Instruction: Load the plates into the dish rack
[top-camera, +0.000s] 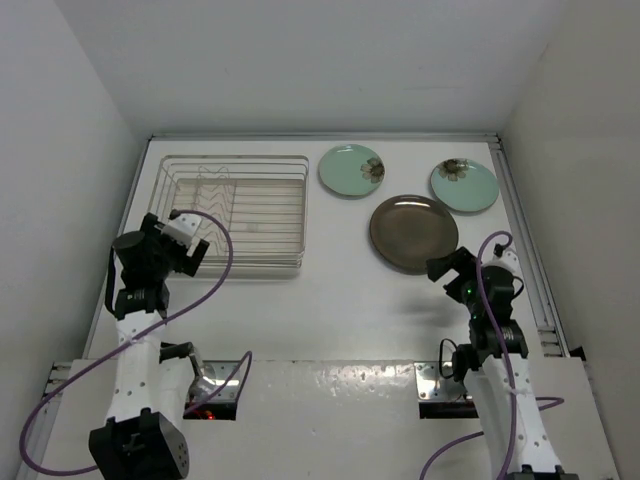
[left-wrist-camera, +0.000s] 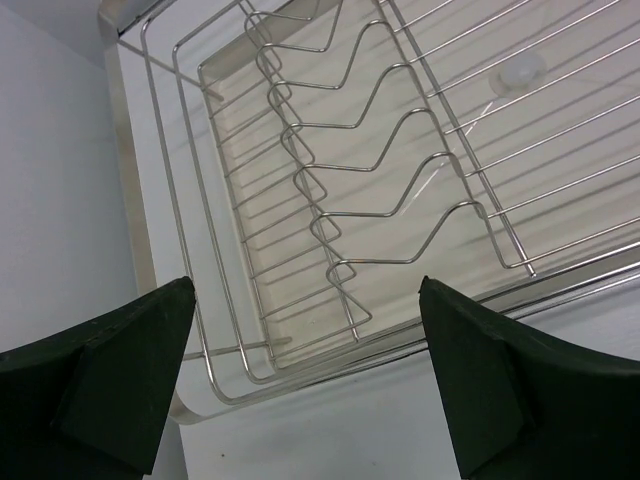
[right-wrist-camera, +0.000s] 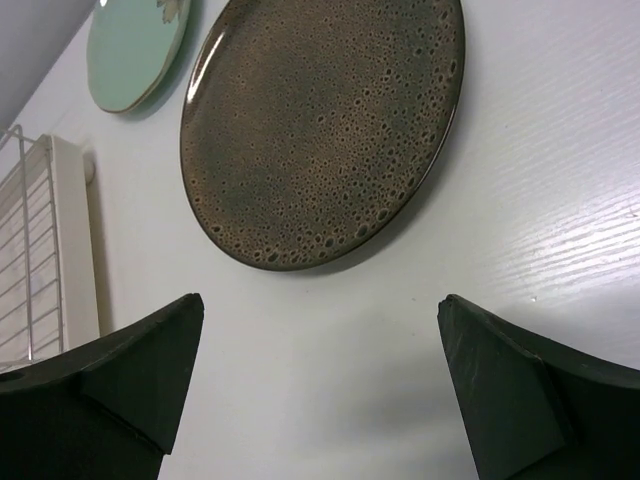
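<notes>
The dark brown plate (top-camera: 414, 232) lies flat just beyond the right gripper (top-camera: 447, 268), whose jaws stand apart and empty. The left gripper (top-camera: 188, 250), likewise apart, faces the dish rack (top-camera: 262, 215).

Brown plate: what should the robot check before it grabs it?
1. The right pincer is open: ok.
2. The brown plate lies flat just ahead of it, untouched: ok.
3. Nothing lies on that plate: ok.
4. It is clear of the right mint-green plate: cannot tell, the rims look very close.
5. The dish rack has empty slots: ok.
6. The left pincer is open, at the rack's near edge: ok.
</notes>
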